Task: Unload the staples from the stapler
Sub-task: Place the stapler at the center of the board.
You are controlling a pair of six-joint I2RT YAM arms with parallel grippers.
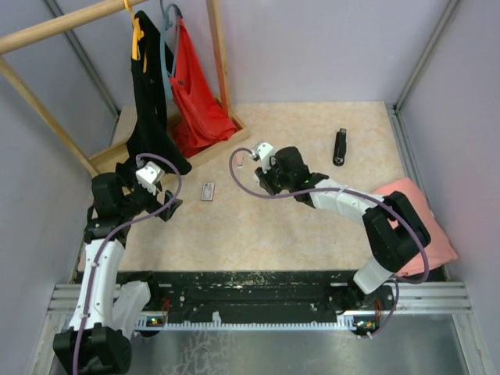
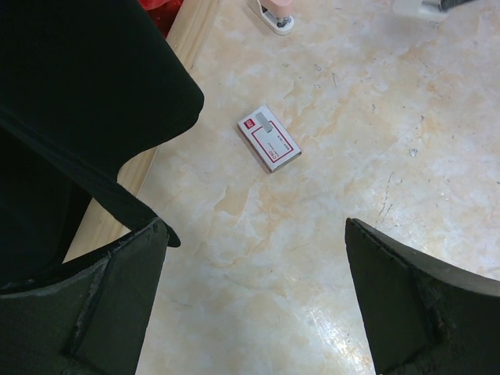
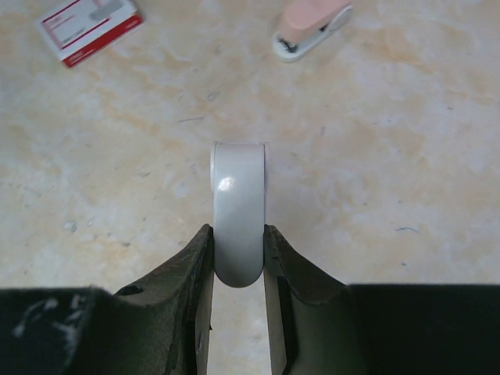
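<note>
Top external: beige marbled desk [image 1: 297, 234] inside lilac walls [image 1: 312, 47]. Black stapler [image 1: 340, 147] lying untouched, well right of and beyond the red-and-white box [image 1: 207, 191]. Near that box, left gripper [image 2: 254, 258] spread wide and empty; right gripper [image 3: 237, 238] clenched on a white rounded piece [image 3: 237, 183], right of the box.

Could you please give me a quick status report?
Left hand open, empty. Right hand shut on white rounded piece. Black stapler lies apart, untouched. Red-and-white box between hands, not blocking.

Glossy white plastic pc [image 3: 237, 219], matt blk fingers [image 3: 183, 293].
</note>
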